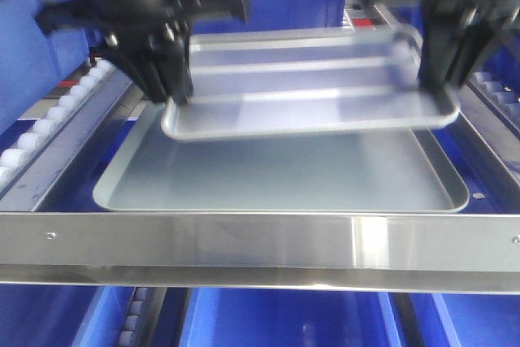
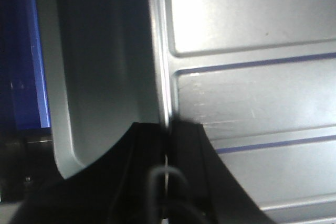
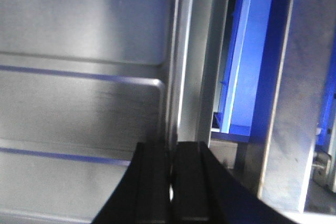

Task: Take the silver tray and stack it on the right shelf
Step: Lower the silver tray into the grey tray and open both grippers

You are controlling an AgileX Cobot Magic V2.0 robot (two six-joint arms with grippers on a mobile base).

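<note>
Two tools hold the silver tray [image 1: 309, 91] by its short sides. The left tool [image 1: 175, 95] is closed narrow on the left rim, and the right tool [image 1: 436, 79] is closed narrow on the right rim. In the left wrist view the rim shows as a thin bright line between the two black fingers [image 2: 142, 182]. The right wrist view shows the same thing on the other side, with one finger [image 3: 152, 182] inside the rim and one outside.

The silver tray hangs above the big tray [image 1: 284, 176], over its far part. Its two long ribs run from left to right, and its near edge covers the middle of the big tray. I cannot tell if the far edge touches anything.

The big tray lies flat on the shelf [image 1: 244, 241], just behind the wide steel front rail. White rollers [image 1: 41, 132] run along the left side of the shelf, and a few more show on the right. Blue bins [image 1: 284, 318] are under the shelf.
</note>
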